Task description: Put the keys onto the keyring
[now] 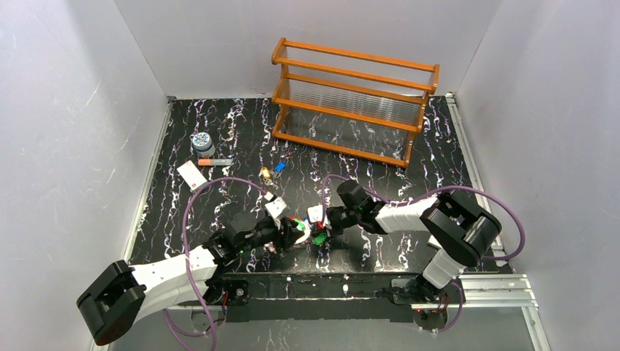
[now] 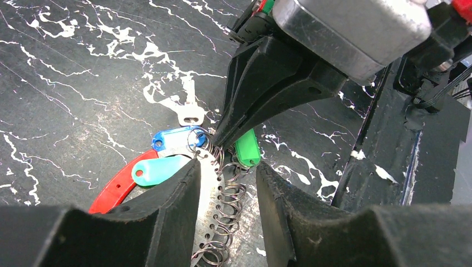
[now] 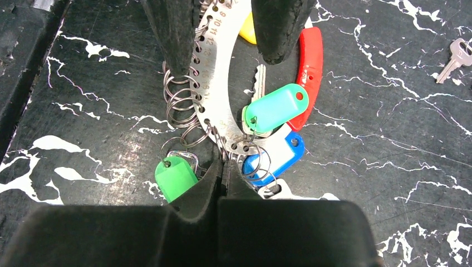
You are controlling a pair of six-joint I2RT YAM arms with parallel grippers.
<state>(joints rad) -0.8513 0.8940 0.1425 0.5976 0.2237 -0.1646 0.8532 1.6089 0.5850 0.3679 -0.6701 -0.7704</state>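
Observation:
The keyring (image 3: 220, 94) is a curved silvery plate edged with small wire rings, with a red curved piece (image 3: 309, 72) beside it. It lies near the table's front (image 1: 296, 221). Green (image 3: 175, 178), blue (image 3: 275, 158) and teal (image 3: 275, 107) tagged keys hang around its end, and a yellow tag (image 3: 249, 30) peeks out behind. My left gripper (image 2: 228, 178) straddles the plate (image 2: 209, 189), jaws part-way closed across it. My right gripper (image 3: 222, 167) is shut, its tips meeting among the rings at the plate's end, between the green (image 2: 246, 147) and blue (image 2: 172, 139) tags.
A bare silver key (image 3: 456, 55) lies apart on the black marbled table. Further back lie a gold key (image 1: 265, 173) and a blue-tagged one (image 1: 280, 167). A wooden rack (image 1: 354, 102) stands at the back. At the left are a patterned jar (image 1: 202, 142), an orange-tipped stick (image 1: 214, 161) and a white card (image 1: 191, 174).

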